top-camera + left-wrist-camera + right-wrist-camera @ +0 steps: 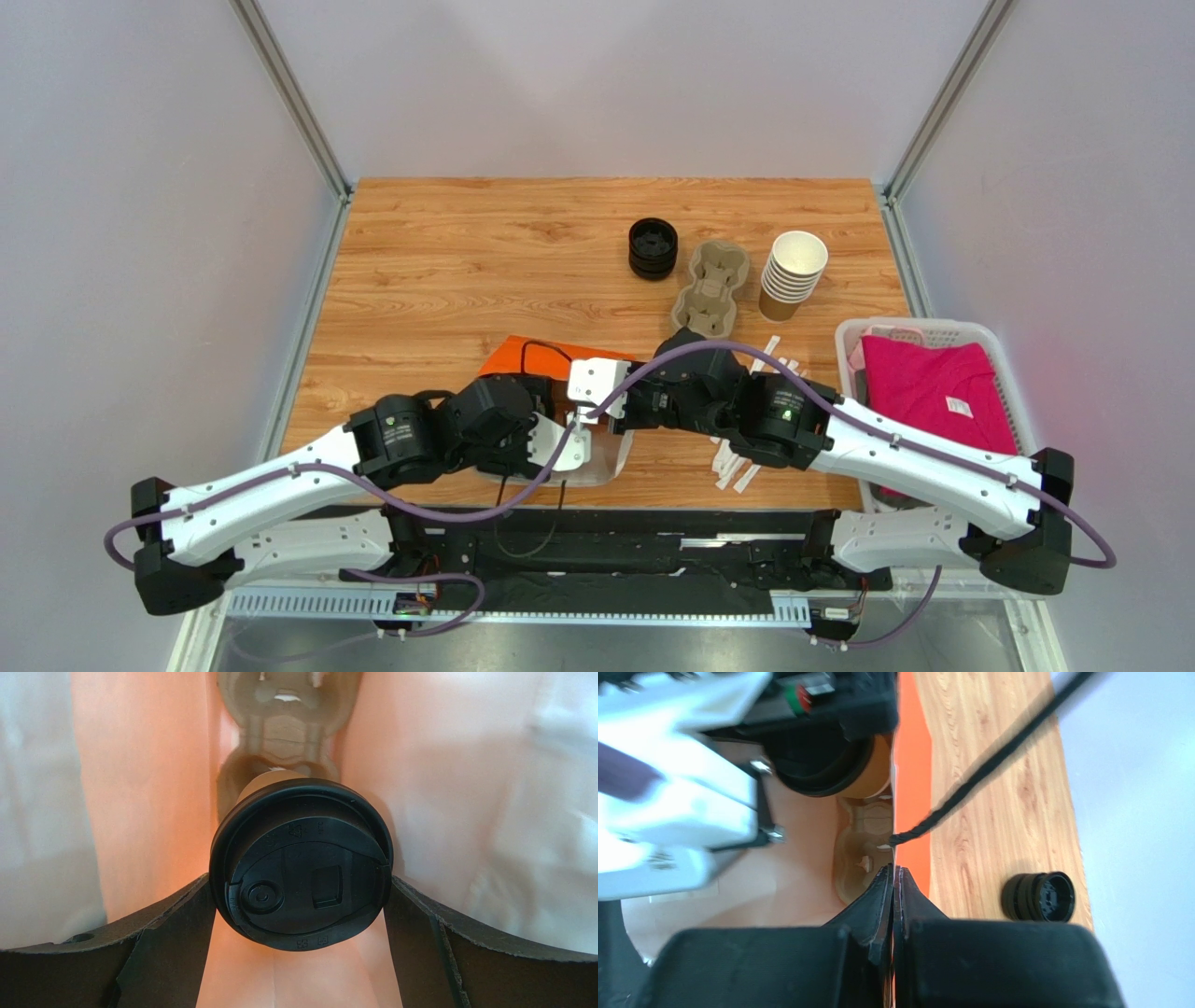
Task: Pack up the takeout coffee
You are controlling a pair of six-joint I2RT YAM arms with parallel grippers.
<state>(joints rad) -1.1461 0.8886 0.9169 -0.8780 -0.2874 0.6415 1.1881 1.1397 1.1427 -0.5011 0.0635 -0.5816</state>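
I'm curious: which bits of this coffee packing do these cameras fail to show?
Right wrist view: most of the cup, behind the left arm.
Left wrist view: the cup's base, under its lid; whether it sits in the carrier cannot be told.
Top view: inside of the bag, covered by the left arm and right arm.
Top view: tag on the pink cloth, too small to read.

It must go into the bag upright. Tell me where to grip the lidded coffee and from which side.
Probably from above, fingers on opposite sides of the takeout coffee at its lid rim: the round cup stands lid-up, and the walls of the orange bag close in beside it, leaving only the top open.
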